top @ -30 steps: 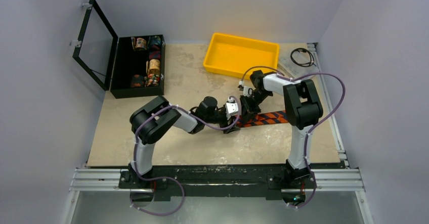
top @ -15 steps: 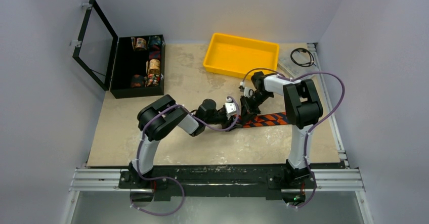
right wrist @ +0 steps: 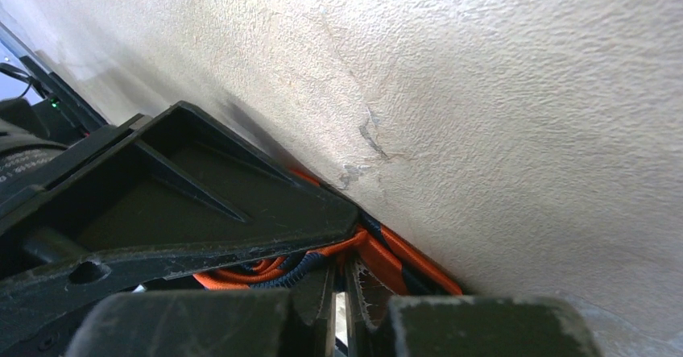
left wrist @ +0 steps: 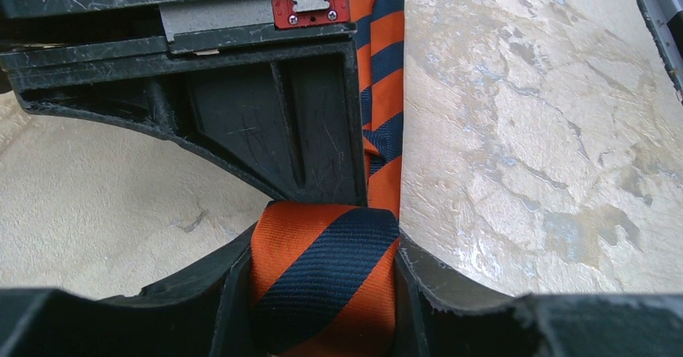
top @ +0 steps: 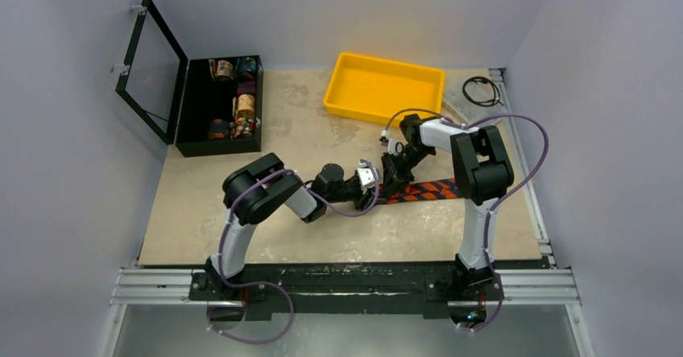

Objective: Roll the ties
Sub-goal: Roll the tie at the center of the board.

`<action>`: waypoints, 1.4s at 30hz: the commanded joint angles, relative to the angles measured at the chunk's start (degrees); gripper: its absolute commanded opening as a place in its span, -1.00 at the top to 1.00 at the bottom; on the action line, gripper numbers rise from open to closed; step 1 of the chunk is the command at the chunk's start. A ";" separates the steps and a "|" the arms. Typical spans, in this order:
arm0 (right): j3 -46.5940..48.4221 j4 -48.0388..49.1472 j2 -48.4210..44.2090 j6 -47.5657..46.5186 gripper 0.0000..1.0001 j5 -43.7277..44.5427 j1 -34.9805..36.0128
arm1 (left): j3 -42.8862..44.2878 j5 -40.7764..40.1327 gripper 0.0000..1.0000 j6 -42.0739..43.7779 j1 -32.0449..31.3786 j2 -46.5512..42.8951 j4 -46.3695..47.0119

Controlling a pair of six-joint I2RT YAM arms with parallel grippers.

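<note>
The tie, with orange and navy diagonal stripes, lies flat on the table to the right of both grippers. Its near end is wound into a small roll. My left gripper is shut on the roll, one finger at each end. The flat tie runs away from the roll beside the right gripper's body. My right gripper meets the roll from the far side. Its jaws are closed, with the coiled tie layers beside the fingertips.
A yellow tray stands at the back centre. An open black case with several patterned fabric rolls sits at the back left, its lid upright. A black cable coil lies at the back right edge.
My left arm's elbow has swung right and its wrist has turned at the roll. The right arm and the flat tie have hardly moved.
</note>
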 commanded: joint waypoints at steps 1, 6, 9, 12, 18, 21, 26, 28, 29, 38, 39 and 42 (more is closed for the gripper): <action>-1.78 10.54 4.58 -5.40 0.67 10.25 1.95 | -2.36 -9.23 0.86 5.15 -0.85 -2.95 -22.23; -0.20 7.68 2.99 -9.54 0.48 8.67 -0.84 | -1.27 -9.45 1.00 7.33 -0.41 -3.55 -30.56; 2.75 3.91 2.46 -13.55 0.38 6.36 -4.03 | -1.00 -9.54 1.00 7.66 -0.34 -3.29 -31.83; 6.03 -0.69 1.58 -17.69 0.28 2.68 -6.12 | 0.12 -9.25 1.00 8.46 -0.24 -3.02 -34.97; 10.30 -6.63 0.06 -21.09 0.20 -3.05 -9.25 | 3.50 -9.94 1.00 11.87 -0.07 -3.55 -44.43; 9.90 -7.81 -1.29 -21.55 0.18 -6.10 -11.26 | 5.77 -9.96 1.00 14.61 -0.06 -4.15 -50.98; 5.70 -7.15 -5.98 -19.25 -0.24 -15.21 -12.19 | 12.34 -10.89 1.00 18.51 -0.07 -3.13 -63.94; 2.45 -4.36 -7.22 -14.46 -0.27 -18.90 -12.16 | 14.81 -11.51 1.00 20.18 -0.21 -2.54 -68.76; 0.82 -2.45 -7.53 -12.32 -0.26 -20.22 -12.11 | 15.83 -12.06 1.00 20.83 -0.30 -2.30 -70.32; -7.60 12.48 -7.47 -2.43 -0.16 -22.97 -10.53 | 23.46 -14.16 0.92 28.15 -1.01 1.14 -82.03; -7.96 13.62 -7.38 -1.87 -0.16 -22.89 -10.15 | 23.54 -14.00 0.92 28.77 -1.05 1.06 -82.35; -8.70 16.89 -7.27 0.03 -0.16 -23.05 -9.55 | 23.90 -13.76 0.91 30.25 -1.14 1.09 -83.38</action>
